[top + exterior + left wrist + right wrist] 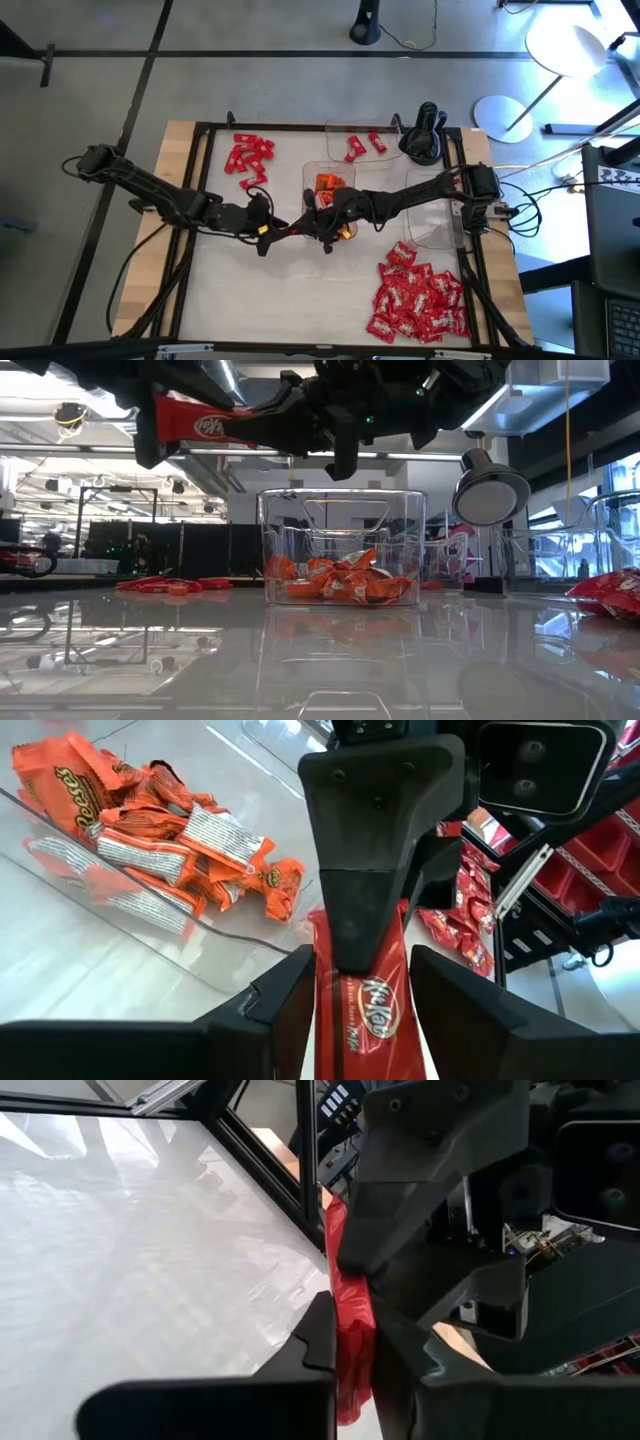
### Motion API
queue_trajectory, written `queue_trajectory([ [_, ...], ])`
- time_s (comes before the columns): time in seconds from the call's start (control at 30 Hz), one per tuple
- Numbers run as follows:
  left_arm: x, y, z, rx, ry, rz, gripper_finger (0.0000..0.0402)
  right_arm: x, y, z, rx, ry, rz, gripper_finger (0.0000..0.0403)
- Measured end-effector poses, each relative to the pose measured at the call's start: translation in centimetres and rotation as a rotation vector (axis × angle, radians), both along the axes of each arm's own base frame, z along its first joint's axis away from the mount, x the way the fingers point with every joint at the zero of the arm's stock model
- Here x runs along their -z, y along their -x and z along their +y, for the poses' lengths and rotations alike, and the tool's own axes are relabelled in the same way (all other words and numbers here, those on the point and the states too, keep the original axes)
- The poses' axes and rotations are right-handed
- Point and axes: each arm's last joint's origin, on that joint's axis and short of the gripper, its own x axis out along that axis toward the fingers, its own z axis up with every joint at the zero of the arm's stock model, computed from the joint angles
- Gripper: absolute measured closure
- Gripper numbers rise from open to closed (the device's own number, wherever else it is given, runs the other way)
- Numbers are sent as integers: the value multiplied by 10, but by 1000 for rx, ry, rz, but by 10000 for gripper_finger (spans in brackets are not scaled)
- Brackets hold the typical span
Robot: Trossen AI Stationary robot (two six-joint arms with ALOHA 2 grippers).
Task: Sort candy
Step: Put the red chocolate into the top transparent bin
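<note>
Counter [280,300] carries clear trays and candy piles. Big heap of red candy w/ white marks [418,300] sits at near right corner; smaller red pile [247,157] lies far left. Center tray [340,545] holds orange candy [345,582]; a far tray [357,140] holds a few red pcs. Both arms meet mid-counter, above and just left of center tray. Red KitKat bar [362,1010] hangs in the air between them. Right gripper [352,1342] is clamped on one end of it. Left gripper [362,982] fingers flank the other end, parted, not clearly pressing it.
</note>
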Motion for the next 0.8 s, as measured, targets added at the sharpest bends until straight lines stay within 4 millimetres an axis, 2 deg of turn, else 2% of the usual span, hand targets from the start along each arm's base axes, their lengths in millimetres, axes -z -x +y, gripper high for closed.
queue_trajectory([
  [0.23, -1, -1, 6, -8, -34, 3, 238, -3, 1, -2, 63, 15, 11, 376],
  [0.43, -15, 9, 16, -13, -64, -49, 238, -35, 19, -8, 141, 54, 50, 377],
  [0.63, -35, 24, 27, -64, -132, -137, 241, -55, 43, -17, 279, 119, 175, 378],
  [0.8, -38, 27, 33, -75, -217, -134, 241, -75, 64, -21, 390, 155, 227, 378],
])
